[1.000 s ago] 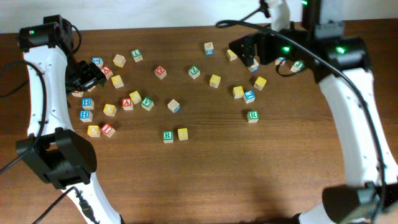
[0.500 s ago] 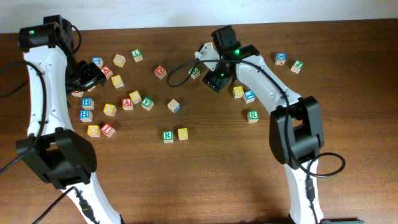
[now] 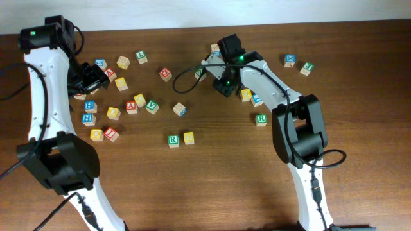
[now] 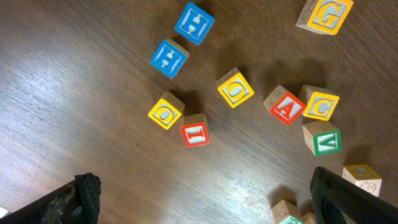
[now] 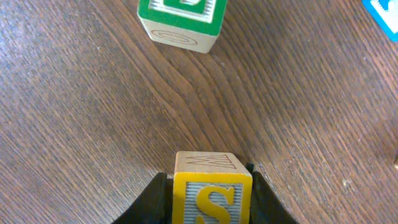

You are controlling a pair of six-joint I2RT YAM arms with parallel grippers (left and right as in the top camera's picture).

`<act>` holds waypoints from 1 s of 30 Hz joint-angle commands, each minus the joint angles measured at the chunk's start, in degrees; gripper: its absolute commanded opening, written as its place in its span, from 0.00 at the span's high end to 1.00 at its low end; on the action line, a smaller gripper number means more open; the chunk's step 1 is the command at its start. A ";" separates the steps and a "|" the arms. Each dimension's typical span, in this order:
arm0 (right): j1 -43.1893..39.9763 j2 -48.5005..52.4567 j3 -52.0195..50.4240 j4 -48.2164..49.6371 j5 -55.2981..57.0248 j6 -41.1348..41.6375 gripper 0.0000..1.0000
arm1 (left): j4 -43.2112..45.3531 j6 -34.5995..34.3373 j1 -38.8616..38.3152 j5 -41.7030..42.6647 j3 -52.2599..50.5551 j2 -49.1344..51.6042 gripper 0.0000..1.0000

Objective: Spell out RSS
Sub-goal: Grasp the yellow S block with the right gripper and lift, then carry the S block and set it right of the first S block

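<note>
In the right wrist view a yellow-framed S cube [image 5: 212, 198] sits between the dark fingers of my right gripper [image 5: 210, 186], which is shut on it at table level. In the overhead view the right gripper [image 3: 225, 86] is at the centre back and covers that cube. A green R cube [image 3: 173, 140] lies mid-table, just apart from a yellow cube [image 3: 189, 137] whose letter I cannot read. Another green R cube [image 3: 261, 119] lies to the right. My left gripper [image 3: 90, 79] hangs open over the left cluster, with nothing between its fingers [image 4: 84, 198].
Several lettered cubes are scattered at the left [image 3: 113, 113]. A green cube [image 5: 180, 18] lies just ahead of the right gripper. A yellow cube [image 3: 245, 95] and a blue cube [image 3: 257, 99] sit right beside it. Two more cubes [image 3: 290, 60] are at the back right.
My right arm has swung from the back right to the centre back and its jaws have closed on the yellow S cube. The left arm has not moved.
</note>
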 commanded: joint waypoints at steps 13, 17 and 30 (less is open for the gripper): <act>9.29 -10.62 7.08 -33.53 -5.75 37.16 0.84 | -0.09 -0.70 0.07 -0.04 0.50 0.09 0.01; 16.68 -10.54 0.31 -27.76 3.72 55.63 0.84 | -0.09 -0.70 0.07 -0.04 0.50 0.09 0.01; 18.71 -10.23 -13.90 -16.90 7.39 64.11 0.78 | -0.09 -0.70 0.07 -0.04 0.50 0.09 0.01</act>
